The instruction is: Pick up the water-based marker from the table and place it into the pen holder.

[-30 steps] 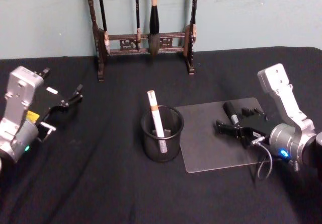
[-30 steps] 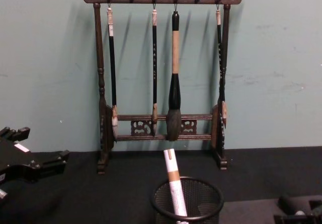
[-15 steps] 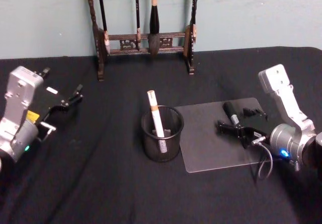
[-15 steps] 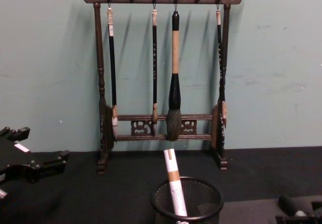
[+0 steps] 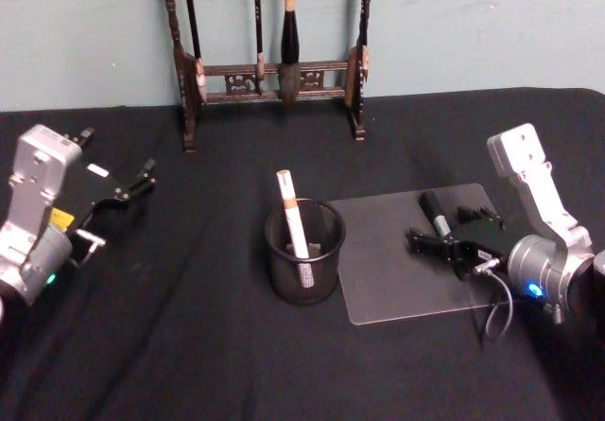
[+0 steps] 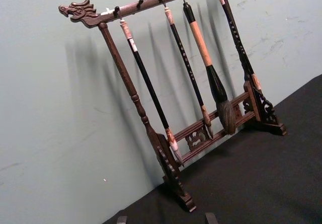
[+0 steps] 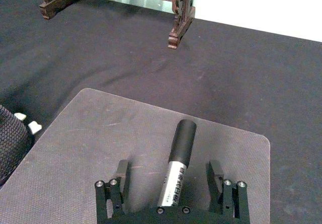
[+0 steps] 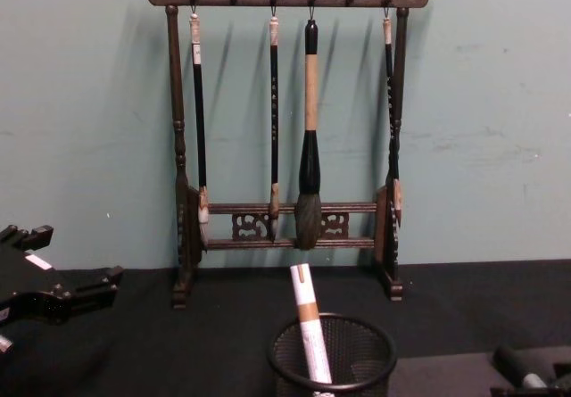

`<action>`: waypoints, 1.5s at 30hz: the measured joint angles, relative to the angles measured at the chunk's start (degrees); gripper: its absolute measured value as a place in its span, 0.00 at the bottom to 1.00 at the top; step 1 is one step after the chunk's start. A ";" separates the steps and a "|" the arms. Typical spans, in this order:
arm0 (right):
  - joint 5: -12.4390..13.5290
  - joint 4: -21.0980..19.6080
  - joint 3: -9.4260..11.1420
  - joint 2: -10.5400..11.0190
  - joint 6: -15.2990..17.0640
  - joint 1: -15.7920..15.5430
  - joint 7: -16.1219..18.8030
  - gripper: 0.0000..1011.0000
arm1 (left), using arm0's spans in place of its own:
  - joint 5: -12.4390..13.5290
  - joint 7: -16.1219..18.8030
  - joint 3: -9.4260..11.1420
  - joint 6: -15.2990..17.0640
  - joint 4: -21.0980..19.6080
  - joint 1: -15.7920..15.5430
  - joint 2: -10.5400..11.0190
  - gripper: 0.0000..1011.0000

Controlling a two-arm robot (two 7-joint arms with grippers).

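1. Head view: marker (image 5: pixel 432 204) lies on the mat (image 5: pixel 388 274) on the bench (image 5: pixel 189 345), not yet lifted. Pen holder (image 5: pixel 304 284) stands just left of it. Left pincer (image 5: pixel 140 181) is parked far left.
2. Left wrist view: left pincer is released, facing the brush rack (image 6: pixel 166 148).
3. Right wrist view: right pincer (image 7: pixel 169 170) is released and straddles the marker without touching it.
4. Chest view: the marker's cap shows right of the pen holder. Grasp, lift and drop remain.
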 joint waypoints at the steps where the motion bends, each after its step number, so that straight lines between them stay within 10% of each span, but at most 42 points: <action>1: -0.01 0.03 0.02 -0.03 -0.01 0.01 0.04 0.99 | 0.00 0.00 0.00 0.00 0.00 0.00 0.00 0.99; 26: -0.43 0.25 0.20 -0.31 -0.28 -0.03 0.09 0.98 | 0.00 0.00 0.00 0.00 0.00 0.00 0.00 0.99; 45: -0.29 0.25 0.20 -0.31 -0.27 -0.03 0.09 0.42 | 0.00 0.00 0.00 0.00 0.00 0.00 0.00 0.99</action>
